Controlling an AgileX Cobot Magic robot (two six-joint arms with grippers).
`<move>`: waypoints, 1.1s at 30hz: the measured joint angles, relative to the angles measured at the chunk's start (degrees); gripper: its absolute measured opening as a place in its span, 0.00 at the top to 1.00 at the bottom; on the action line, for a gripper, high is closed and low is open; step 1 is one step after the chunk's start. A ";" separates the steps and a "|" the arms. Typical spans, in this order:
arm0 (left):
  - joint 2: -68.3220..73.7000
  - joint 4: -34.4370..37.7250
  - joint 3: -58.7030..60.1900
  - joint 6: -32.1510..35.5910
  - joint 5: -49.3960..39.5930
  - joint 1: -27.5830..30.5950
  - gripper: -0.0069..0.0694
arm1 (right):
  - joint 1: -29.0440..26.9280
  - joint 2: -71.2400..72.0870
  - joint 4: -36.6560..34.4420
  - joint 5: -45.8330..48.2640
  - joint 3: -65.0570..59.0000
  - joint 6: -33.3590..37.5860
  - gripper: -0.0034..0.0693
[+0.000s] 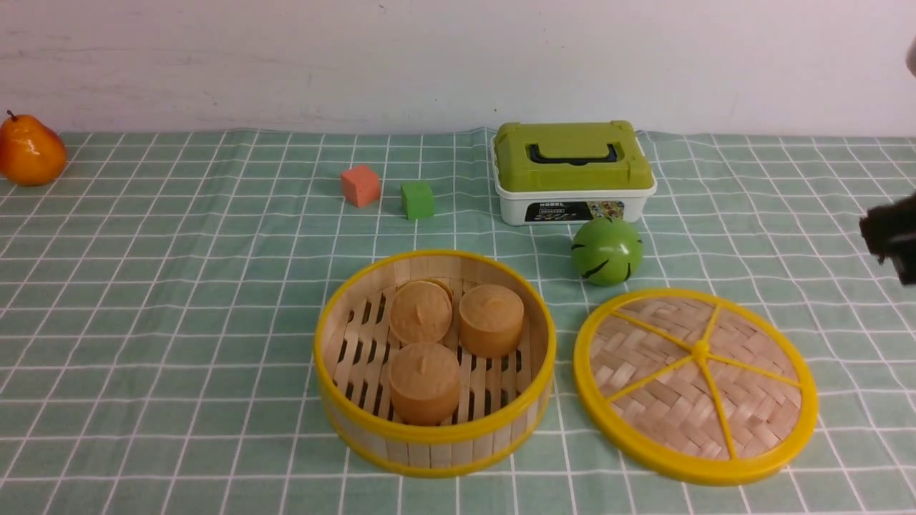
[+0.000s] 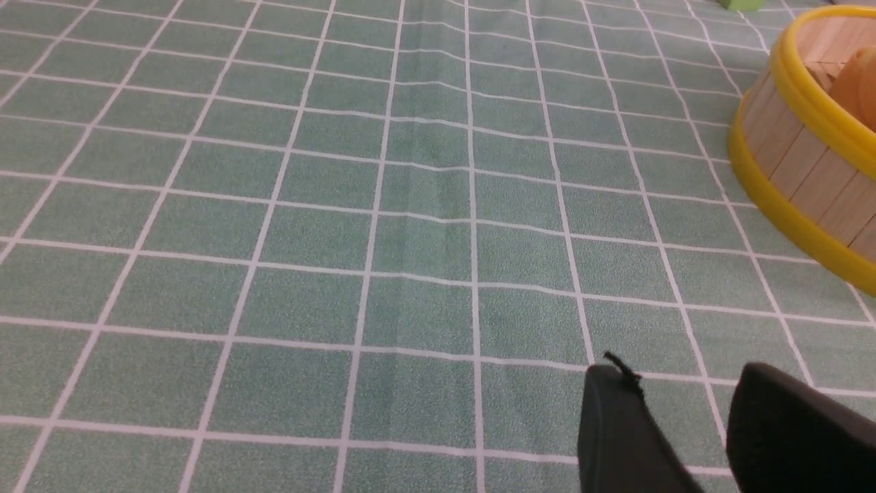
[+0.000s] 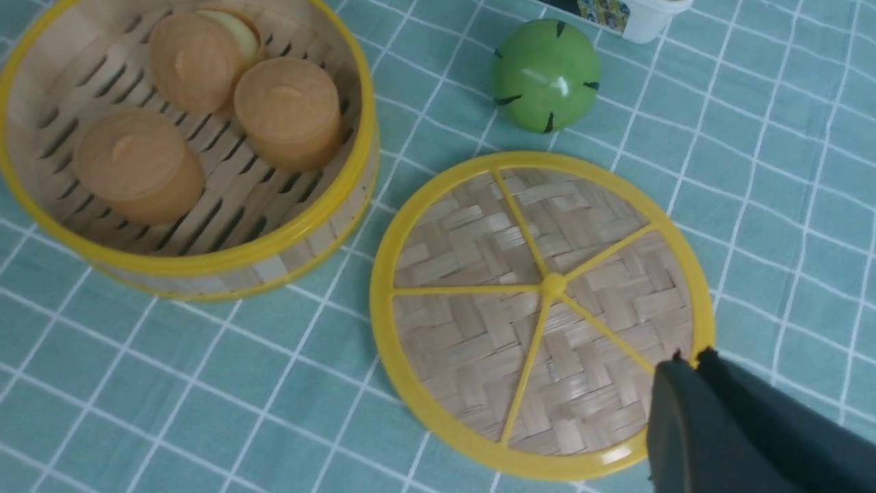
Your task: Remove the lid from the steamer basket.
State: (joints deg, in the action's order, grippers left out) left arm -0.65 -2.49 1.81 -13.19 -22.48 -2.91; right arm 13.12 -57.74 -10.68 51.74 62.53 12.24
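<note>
The steamer basket (image 1: 429,433) stands uncovered at the middle of the checked cloth, with three tan round cakes (image 1: 424,380) on its slatted floor. The lid (image 1: 694,386), woven bamboo with a yellow rim and spokes, lies flat on the cloth just to the basket's right, apart from it. In the right wrist view my right gripper (image 3: 690,356) is shut and empty, its tips over the lid's rim (image 3: 684,274). Its dark end (image 1: 891,236) shows at the front view's right edge. My left gripper (image 2: 681,373) is open over bare cloth, beside the basket's wall (image 2: 807,171).
A green ball (image 1: 607,250) sits just behind the lid. A white box with a green lid (image 1: 572,172) stands behind the ball. An orange cube (image 1: 360,185) and a green cube (image 1: 417,199) lie behind the basket. An orange pear (image 1: 28,151) is at the far left.
</note>
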 joint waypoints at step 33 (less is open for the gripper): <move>0.00 0.00 0.00 0.00 0.00 0.00 0.60 | -0.87 36.26 7.92 -27.99 -36.24 -3.52 0.98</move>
State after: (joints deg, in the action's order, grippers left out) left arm -0.65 -2.49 1.81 -13.19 -22.48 -2.91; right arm 12.25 -21.48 -2.76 23.75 26.29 8.72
